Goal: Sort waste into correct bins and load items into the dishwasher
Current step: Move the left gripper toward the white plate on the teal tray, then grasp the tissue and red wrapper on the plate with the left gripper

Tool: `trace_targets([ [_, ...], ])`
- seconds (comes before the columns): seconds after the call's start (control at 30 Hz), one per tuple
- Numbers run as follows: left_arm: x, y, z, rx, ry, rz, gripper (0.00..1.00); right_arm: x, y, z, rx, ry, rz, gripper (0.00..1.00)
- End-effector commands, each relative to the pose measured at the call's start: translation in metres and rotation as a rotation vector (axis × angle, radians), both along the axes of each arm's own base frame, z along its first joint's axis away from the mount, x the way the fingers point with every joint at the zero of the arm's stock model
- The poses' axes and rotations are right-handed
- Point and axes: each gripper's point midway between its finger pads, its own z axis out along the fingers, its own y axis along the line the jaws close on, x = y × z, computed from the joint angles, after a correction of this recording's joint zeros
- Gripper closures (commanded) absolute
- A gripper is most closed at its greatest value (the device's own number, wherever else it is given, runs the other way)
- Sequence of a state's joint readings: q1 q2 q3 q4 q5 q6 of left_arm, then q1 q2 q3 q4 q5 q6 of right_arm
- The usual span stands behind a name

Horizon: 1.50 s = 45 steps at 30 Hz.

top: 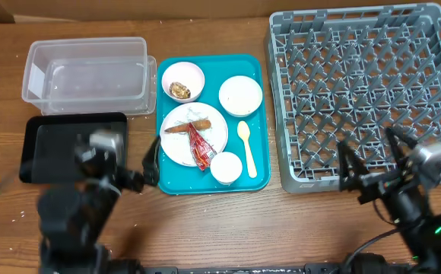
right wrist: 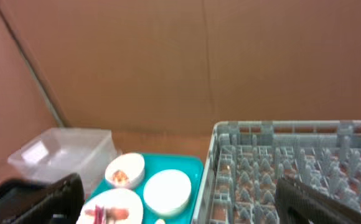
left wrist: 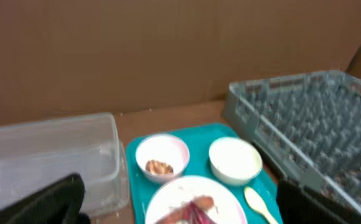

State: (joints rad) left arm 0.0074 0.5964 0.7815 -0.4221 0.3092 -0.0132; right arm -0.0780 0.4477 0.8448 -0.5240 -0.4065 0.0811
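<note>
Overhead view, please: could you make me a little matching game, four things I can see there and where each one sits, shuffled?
1 yellow spoon
2 brown food lump
3 red wrapper
4 dish rack

A on the plate
B on the table, right of the teal tray
C in a bowl
D lying on the teal tray itself, right of the plate

Pairs: 1-D, 2-C, 3-A, 4-B

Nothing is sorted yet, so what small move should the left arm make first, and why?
Probably move the left tool right, over the plate, and lower toward the red wrapper. The tool is open and empty beside the teal tray, the wrapper lies on the plate, and the plate needs clearing before it goes in the rack.
</note>
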Motion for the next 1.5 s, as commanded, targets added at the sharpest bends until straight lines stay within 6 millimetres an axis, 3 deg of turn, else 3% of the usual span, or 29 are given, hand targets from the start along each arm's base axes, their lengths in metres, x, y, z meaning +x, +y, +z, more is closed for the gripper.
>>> trace_targets([
  [0.0, 0.029, -0.008, 0.025, 0.017, 0.134, -0.059, 0.0, 0.013, -0.002, 0.036, -0.078, 0.049, 0.005, 0.0],
  [0.17, 0.059, -0.024, 0.006, 0.058, 0.483, -0.08, 0.0, 0.039, -0.004, 0.046, -0.061, 0.255, 0.012, 0.0],
  [0.3, 0.07, -0.054, -0.023, 0.103, 0.713, -0.163, 0.0, 0.055, -0.005, 0.03, -0.047, 0.399, 0.018, 0.0],
  [0.5, 0.096, -0.083, -0.092, 0.117, 0.935, -0.215, 0.0, 0.067, -0.006, -0.014, -0.027, 0.597, 0.025, 0.0],
  [0.6, 0.102, -0.085, -0.132, 0.12, 1.06, -0.208, 0.0, 0.074, -0.007, -0.029, -0.023, 0.658, 0.027, 0.0],
  [0.7, 0.101, -0.081, -0.184, -0.01, 1.304, 0.026, 0.0, 0.084, -0.008, -0.043, -0.017, 0.714, 0.029, 0.0],
  [0.83, 0.094, -0.075, -0.214, 0.093, 1.366, 0.258, 0.0, 0.091, -0.008, -0.055, -0.014, 0.756, 0.03, 0.0],
  [1.0, 0.092, -0.078, -0.231, 0.178, 1.323, 0.422, 0.0, 0.093, -0.008, -0.062, -0.011, 0.784, 0.031, 0.0],
  [1.47, 0.1, -0.084, -0.283, 0.216, 1.375, 0.421, 0.0, 0.091, -0.008, -0.064, -0.01, 0.797, 0.032, 0.0],
])
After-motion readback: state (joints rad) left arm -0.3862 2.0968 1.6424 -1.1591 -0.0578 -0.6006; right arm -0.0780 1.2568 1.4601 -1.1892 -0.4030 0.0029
